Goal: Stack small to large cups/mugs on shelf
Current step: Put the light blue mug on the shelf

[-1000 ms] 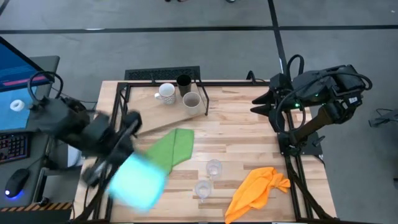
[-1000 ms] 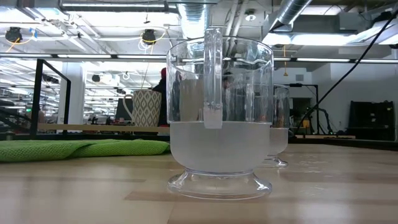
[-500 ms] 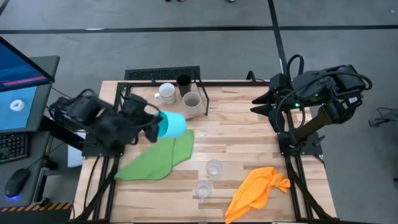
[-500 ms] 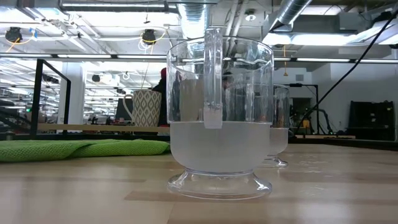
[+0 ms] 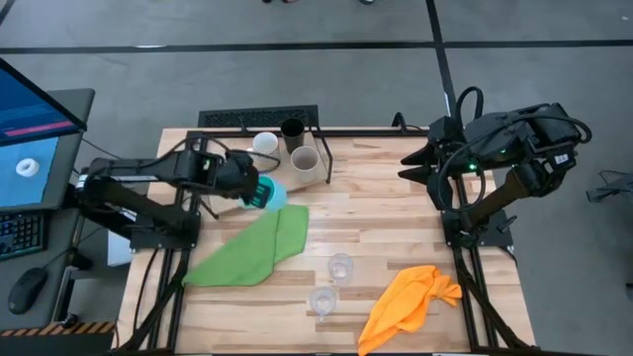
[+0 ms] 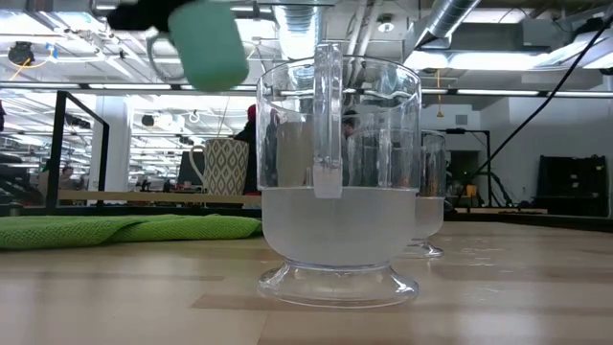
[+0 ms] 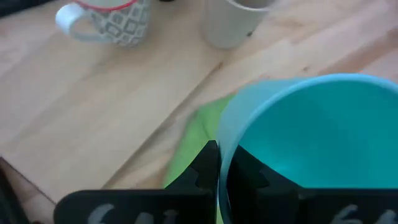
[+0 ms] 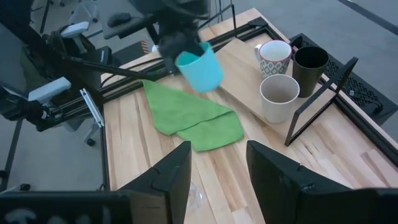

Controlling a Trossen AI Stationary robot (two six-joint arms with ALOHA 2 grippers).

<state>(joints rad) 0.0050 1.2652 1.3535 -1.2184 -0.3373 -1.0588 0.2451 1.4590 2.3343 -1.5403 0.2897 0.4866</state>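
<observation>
Blue mug (image 5: 274,195) hangs left of centre in the high view, its rim pinched by the left fingers (image 7: 214,168), beside the shelf (image 5: 237,183). Right fingers (image 8: 214,171) stand open at far right.

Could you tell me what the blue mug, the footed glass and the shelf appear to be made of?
Blue mug: opaque, even, matte colour with a thin wall, probably plastic, possibly glazed ceramic.
Footed glass: clear, with bright reflections, a moulded handle and foot; glass or clear plastic.
Shelf: pale wood-grain board, looks like unfinished plywood, with a thin black frame, likely metal.
</observation>
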